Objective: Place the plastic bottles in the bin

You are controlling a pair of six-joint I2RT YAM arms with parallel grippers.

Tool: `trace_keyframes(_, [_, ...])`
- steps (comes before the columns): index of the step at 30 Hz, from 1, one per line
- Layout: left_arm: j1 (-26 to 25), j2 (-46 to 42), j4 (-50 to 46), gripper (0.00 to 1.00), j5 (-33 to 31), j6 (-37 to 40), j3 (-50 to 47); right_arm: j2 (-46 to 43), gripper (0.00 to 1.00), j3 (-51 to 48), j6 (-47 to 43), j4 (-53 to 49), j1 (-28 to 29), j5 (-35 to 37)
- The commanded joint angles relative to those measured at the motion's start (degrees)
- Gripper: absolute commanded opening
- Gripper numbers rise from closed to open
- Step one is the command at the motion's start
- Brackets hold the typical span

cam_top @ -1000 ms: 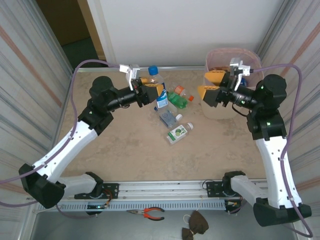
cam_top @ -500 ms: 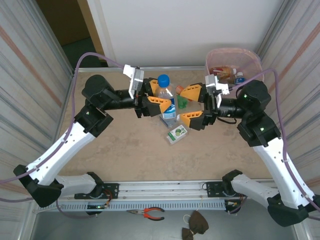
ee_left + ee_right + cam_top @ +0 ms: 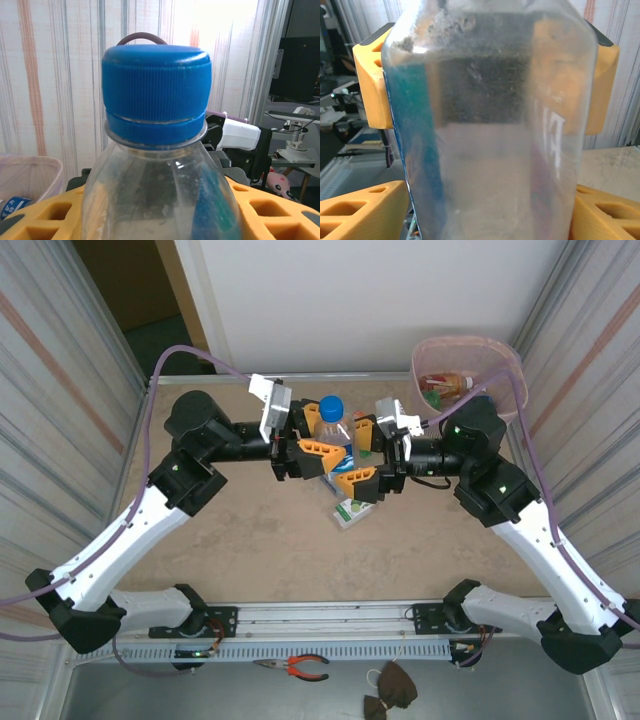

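Left pincer (image 3: 316, 435) clamps the clear bottle (image 3: 331, 410), probably light and slippery. Right pincer (image 3: 358, 454) straddles its body; whether clamped, I cannot tell.

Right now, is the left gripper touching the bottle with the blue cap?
Touching. The top view shows the left gripper shut on the bottle, its orange fingers pressed against both sides.
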Motion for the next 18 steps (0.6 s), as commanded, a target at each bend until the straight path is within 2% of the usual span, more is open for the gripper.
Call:
trace_keyframes(1, [-0.5, -1.2, 0.1, 0.48, -1.2, 1.6, 1.2, 0.1, 0.71, 1.9, -1.2, -0.5, 0.6, 1.7])
trace_keyframes(9, [-0.4, -1.2, 0.3, 0.49, -1.3, 1.9, 1.4, 0.3, 0.59, 2.2, -1.5, -0.8, 0.6, 2.0])
trace_keyframes(16, [-0.4, -1.1, 0.3, 0.55, -1.6, 2.0, 1.3, -0.1, 0.49, 2.4, -1.5, -0.9, 0.6, 2.7])
trace_keyframes(18, [-0.4, -1.2, 0.3, 0.6, -1.8, 2.0, 1.3, -0.2, 0.48, 2.4, -1.4, -0.8, 0.6, 3.2])
